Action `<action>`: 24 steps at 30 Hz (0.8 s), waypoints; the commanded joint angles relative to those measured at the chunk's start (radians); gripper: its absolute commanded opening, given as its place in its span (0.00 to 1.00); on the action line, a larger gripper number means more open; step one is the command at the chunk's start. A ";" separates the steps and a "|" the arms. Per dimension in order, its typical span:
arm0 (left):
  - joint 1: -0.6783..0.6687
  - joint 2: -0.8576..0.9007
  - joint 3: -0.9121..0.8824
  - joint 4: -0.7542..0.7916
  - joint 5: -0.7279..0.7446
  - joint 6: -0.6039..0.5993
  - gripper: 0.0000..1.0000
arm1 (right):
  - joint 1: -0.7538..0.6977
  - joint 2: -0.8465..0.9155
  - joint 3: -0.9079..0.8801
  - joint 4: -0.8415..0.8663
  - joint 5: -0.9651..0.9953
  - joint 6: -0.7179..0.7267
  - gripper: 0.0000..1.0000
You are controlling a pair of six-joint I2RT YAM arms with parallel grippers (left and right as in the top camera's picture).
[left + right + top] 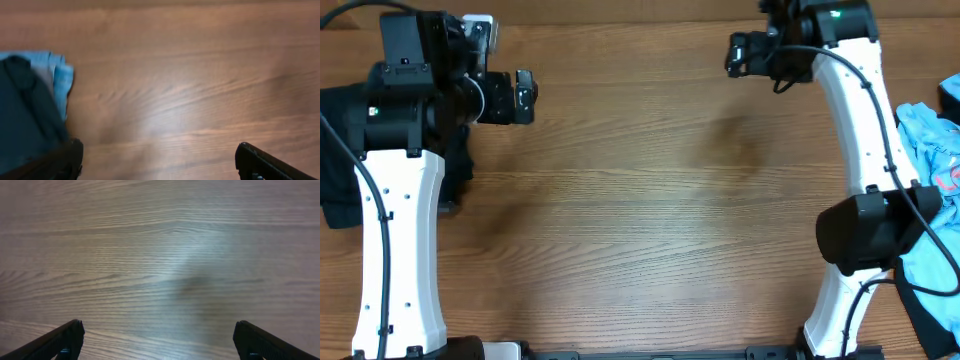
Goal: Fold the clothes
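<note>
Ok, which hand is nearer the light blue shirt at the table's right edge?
Right. The right hand sits near the far edge of the table, left of the light blue shirt; the left hand is much farther off, toward the opposite side.

The clothes (337, 192) -- a black, soft garment -- lie in a folded stack at the table's far left edge; the frame cuts them off on one side and the left arm hides much of the rest; legs and waistband cannot be made out.
</note>
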 commanded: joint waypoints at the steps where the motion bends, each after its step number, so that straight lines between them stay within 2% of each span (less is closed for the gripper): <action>1: -0.002 -0.063 -0.034 -0.053 -0.034 0.049 1.00 | -0.006 -0.158 0.026 -0.018 0.008 0.028 1.00; 4: 0.000 -0.212 -0.225 0.043 -0.034 0.039 1.00 | -0.006 -0.263 -0.031 -0.016 0.048 0.027 1.00; 8: 0.000 -0.478 -0.546 0.192 -0.043 0.013 1.00 | -0.006 -0.481 -0.270 0.082 0.084 0.023 1.00; 9: 0.000 -0.543 -0.610 0.202 -0.047 0.001 1.00 | -0.006 -0.573 -0.394 0.145 0.084 0.023 1.00; 10: 0.000 -0.637 -0.687 0.205 -0.050 -0.030 1.00 | -0.006 -0.730 -0.608 0.252 0.084 0.018 1.00; 12: 0.000 -0.734 -0.740 0.202 -0.053 -0.080 1.00 | -0.006 -0.919 -0.852 0.370 0.086 -0.005 1.00; 15: 0.000 -0.843 -0.813 0.211 -0.127 -0.140 1.00 | -0.006 -1.231 -1.179 0.452 0.121 -0.002 1.00; 18: 0.000 -0.824 -0.826 0.224 -0.124 -0.140 1.00 | -0.006 -1.365 -1.302 0.428 0.114 0.001 1.00; 21: 0.000 -0.801 -0.826 0.191 -0.124 -0.140 1.00 | -0.006 -1.371 -1.309 0.299 0.114 0.001 1.00; 24: 0.000 -0.789 -0.826 0.175 -0.124 -0.140 1.00 | -0.006 -1.363 -1.309 0.249 0.114 0.001 1.00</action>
